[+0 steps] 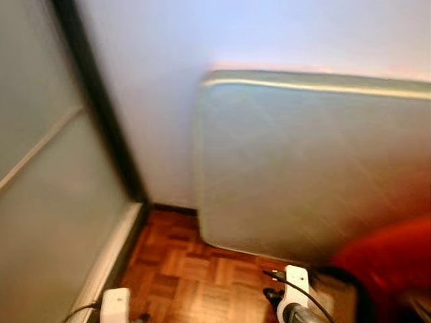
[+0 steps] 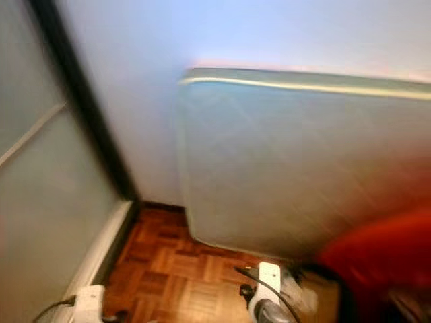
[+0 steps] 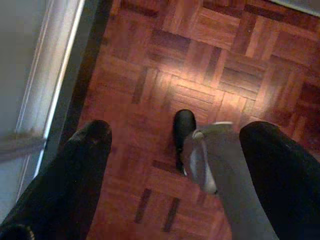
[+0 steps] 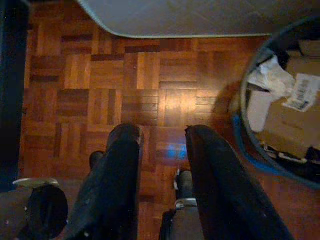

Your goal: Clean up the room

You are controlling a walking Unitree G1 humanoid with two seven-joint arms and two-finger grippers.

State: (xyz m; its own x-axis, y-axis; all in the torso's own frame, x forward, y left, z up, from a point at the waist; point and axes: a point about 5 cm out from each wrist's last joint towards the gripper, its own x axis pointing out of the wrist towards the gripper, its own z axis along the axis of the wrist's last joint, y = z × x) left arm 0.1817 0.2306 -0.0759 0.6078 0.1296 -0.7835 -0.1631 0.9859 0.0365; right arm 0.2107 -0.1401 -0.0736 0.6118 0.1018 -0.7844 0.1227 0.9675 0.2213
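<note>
while both arms hang low over the parquet floor (image 4: 150, 75), the robot seems to be walking or turning in search of something to tidy, and the blur in the head views fits that; the left gripper (image 3: 175, 145) hangs with its fingers spread wide and holding nothing, and the right gripper (image 4: 162, 145) hangs with only a narrow gap between its fingers, also empty. a pale mattress (image 1: 310, 168) stands on its edge against the white wall (image 1: 168, 54), with a frosted sliding door (image 1: 47, 202) to the left. the likeliest goal is the round bin (image 4: 245, 100) just beside the right gripper, holding crumpled paper (image 4: 267, 75) and cardboard (image 4: 287, 127); no loose litter can be made out on the floor. to do this step well, i'd slow the turn until the view steadies, keep the arms tucked clear of the mattress and the red shape (image 1: 390, 262) at the right, and scan before committing to any reach
</note>
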